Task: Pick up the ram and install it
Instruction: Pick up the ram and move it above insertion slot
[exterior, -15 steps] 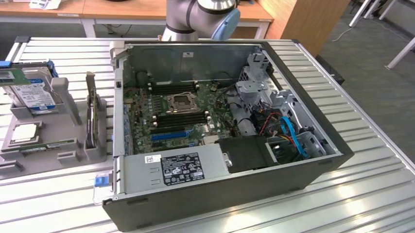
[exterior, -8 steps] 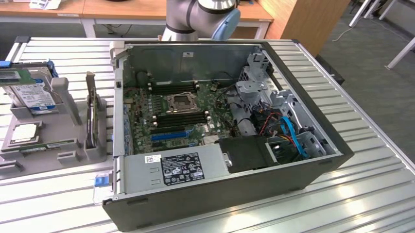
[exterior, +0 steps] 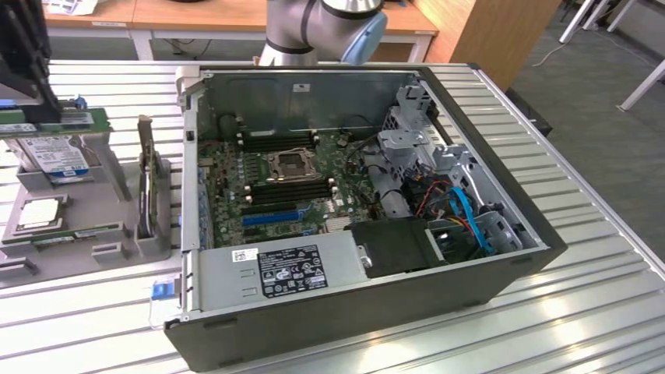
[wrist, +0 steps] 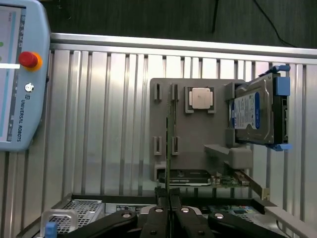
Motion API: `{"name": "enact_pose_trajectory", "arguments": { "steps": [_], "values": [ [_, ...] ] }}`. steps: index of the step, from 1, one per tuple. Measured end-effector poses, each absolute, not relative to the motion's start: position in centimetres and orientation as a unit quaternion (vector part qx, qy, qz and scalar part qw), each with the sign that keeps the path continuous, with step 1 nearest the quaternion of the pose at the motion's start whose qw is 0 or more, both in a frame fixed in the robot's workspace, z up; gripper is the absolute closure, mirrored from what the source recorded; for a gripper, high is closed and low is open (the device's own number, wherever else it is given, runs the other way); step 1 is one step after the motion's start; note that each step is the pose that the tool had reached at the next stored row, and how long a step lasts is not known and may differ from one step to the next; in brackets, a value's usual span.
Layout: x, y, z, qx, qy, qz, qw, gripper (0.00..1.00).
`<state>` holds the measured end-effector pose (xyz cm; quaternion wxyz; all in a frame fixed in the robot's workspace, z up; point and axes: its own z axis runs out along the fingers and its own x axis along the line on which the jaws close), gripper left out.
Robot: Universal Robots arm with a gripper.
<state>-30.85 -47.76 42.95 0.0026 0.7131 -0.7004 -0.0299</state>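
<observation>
The ram [exterior: 73, 231] is a thin green stick standing on edge in a slot of the grey holder [exterior: 104, 253], at the exterior view's left of the open computer case [exterior: 499, 156]. From the wrist it appears edge-on as a narrow line [wrist: 172, 124] across the holder [wrist: 198, 139]. My gripper [wrist: 168, 213] hangs above the holder, its black fingers closed on another ram stick. Inside the case lies the green motherboard [exterior: 280, 179] with its black memory slots [exterior: 276, 140].
On the holder are a hard drive [exterior: 58, 152] [wrist: 255, 111], a CPU [exterior: 42, 212] [wrist: 200, 97] and an upright expansion card [exterior: 146, 179] [wrist: 198, 176]. A teach pendant [wrist: 20, 74] lies on the slatted table. The arm's base [exterior: 311, 23] stands behind the case.
</observation>
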Motion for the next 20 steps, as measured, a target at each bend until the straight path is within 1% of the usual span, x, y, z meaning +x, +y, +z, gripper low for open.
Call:
{"name": "enact_pose_trajectory", "arguments": {
  "steps": [20],
  "values": [
    [-24.5, -47.8, 43.0, 0.713, -0.700, -0.030, 0.003, 0.88]
  ]
}}
